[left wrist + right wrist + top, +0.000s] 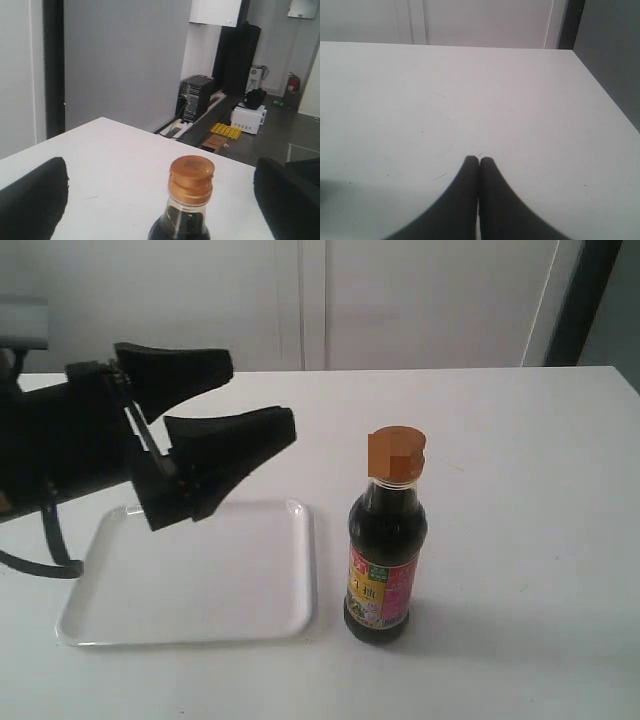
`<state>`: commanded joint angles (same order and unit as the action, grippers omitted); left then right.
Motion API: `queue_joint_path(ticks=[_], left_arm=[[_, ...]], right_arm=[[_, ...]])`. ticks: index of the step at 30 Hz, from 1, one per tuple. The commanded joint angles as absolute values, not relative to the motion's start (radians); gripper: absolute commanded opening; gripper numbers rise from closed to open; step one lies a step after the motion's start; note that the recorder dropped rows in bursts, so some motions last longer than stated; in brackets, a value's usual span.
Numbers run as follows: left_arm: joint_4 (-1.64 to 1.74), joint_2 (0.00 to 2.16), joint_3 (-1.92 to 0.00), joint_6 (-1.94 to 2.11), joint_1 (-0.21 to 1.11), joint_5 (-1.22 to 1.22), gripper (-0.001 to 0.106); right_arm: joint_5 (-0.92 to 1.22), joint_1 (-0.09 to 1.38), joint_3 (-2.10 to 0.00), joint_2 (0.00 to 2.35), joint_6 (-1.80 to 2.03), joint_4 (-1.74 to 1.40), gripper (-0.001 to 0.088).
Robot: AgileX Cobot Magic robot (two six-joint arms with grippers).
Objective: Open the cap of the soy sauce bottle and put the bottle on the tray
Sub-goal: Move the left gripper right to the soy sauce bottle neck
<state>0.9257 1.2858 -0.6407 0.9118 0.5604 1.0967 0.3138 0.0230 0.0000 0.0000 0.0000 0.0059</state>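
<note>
Item 1, nearest: the tray [190, 585], white and glossy, lies flat on the tabletop [520, 500] at the front left of the exterior view. Nothing rests on it. Placement step: not done.

Item 2: the soy sauce bottle [386, 560] stands upright on the tabletop just beside the tray's right edge, apart from it, label facing the camera. Dark liquid fills it to the neck.

Item 3: the cap [396, 454], golden-orange, sits down on its collar; the left wrist view shows the cap [191, 176] closed flat over the neck, no spout exposed. Opening step: not done.

Item 4: the left tool [245, 400], black, hangs above the tray's far part, level with the cap and well to its left. Its fingers are spread wide and hold nothing. The left wrist view places the bottle top between the two dark pads [32, 200], neither touching it; judged as lined up for an approach to the bottle.

Item 5: the right tool [479, 161] appears only in its own wrist view, fingertips pressed together, empty, over bare tabletop. The bottle is not in that view, so it looks well away from the work.

Status, as judged: both steps remain. The cap has yet to be flipped up and the bottle carried onto the tray.
</note>
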Motion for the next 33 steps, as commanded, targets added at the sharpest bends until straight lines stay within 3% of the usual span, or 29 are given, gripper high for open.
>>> queue_joint_path(ticks=[17, 33], left_arm=[[0.928, 1.538, -0.825, 0.919, 0.672, 1.093, 0.105], [0.941, 1.657, -0.864, 0.833, 0.700, 1.099, 0.105]], right_arm=[[0.314, 0.023, 0.000, 0.000, 0.000, 0.006, 0.0000], [0.314, 0.023, 0.000, 0.000, 0.000, 0.006, 0.0000]])
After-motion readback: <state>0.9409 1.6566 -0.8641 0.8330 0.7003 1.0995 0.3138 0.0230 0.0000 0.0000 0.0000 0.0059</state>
